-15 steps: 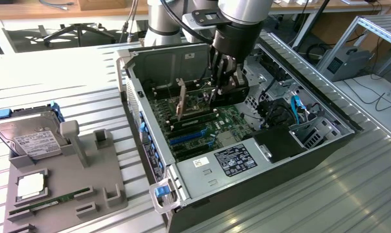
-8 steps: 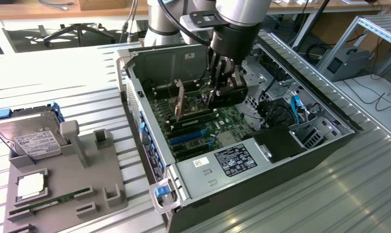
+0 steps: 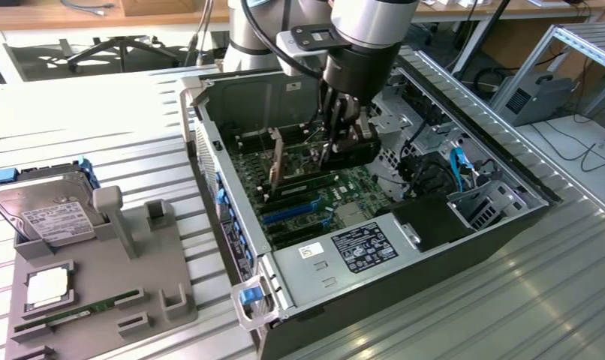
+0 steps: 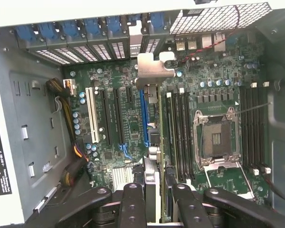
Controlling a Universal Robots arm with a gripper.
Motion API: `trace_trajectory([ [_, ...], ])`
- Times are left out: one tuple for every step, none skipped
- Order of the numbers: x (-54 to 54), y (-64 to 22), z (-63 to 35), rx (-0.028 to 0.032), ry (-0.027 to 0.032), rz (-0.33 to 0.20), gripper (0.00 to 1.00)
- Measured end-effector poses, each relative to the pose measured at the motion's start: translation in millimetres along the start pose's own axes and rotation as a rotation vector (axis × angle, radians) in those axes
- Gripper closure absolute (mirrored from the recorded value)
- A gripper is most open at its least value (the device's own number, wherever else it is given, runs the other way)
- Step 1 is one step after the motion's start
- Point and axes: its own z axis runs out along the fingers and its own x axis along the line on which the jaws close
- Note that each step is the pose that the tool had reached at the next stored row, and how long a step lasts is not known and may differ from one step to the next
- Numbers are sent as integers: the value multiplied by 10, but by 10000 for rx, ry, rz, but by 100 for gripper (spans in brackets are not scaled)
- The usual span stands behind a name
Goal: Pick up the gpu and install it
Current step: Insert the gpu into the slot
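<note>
The gpu stands on edge inside the open computer case, seen from above as a thin board with its silver bracket toward the case's rear slot openings. It is held above the motherboard, beside the long blue slot, which is still bare. My gripper is shut on the card's upper edge, one black finger on each side. In the exterior view the gripper reaches down into the case, with the gpu below it.
An empty CPU socket and memory slots lie beside the card. Cables and the power supply crowd the case. Outside, at the exterior view's left, a grey fixture holds a hard drive, a processor and a RAM stick.
</note>
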Motion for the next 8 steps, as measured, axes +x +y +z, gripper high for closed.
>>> trace_trajectory([
  [2, 2, 52, 0, 0, 0, 73],
  [2, 2, 52, 0, 0, 0, 73],
  [2, 2, 53, 0, 1, 0, 73],
  [2, 2, 53, 0, 1, 0, 73],
  [2, 2, 54, 0, 0, 0, 73],
  [2, 2, 54, 0, 0, 0, 73],
  [2, 2, 55, 0, 0, 0, 73],
  [2, 2, 56, 0, 0, 0, 73],
])
